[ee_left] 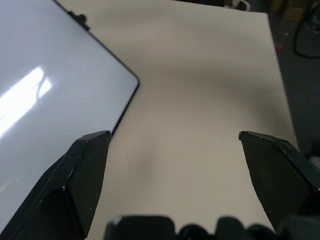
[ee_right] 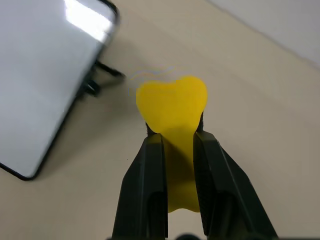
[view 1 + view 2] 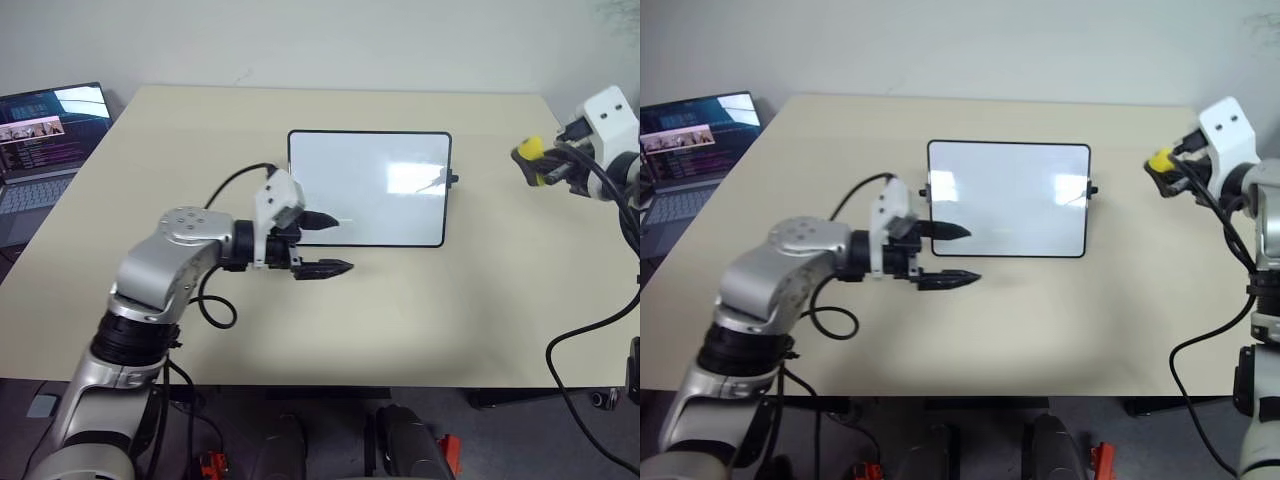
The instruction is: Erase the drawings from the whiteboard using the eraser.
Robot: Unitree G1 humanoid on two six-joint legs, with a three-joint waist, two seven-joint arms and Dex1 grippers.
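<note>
Right tool (image 2: 172,150) pinches the soft yellow eraser (image 2: 172,105); left tool (image 3: 335,244) spread beside the glossy black-framed whiteboard (image 3: 370,190).

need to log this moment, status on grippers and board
Right gripper shut on yellow block eraser, off right of board. Left gripper open at black-framed whiteboard near left corner. Nothing blocking.

- No text, label, brand, number or sign can be read anywhere.
- The open grey laptop (image 3: 45,140), well away from both sets of jaws, has rows of coloured lines on its dark screen, too small to make out.
- The white rectangular black-framed whiteboard (image 3: 369,187) carries no legible writing.
</note>
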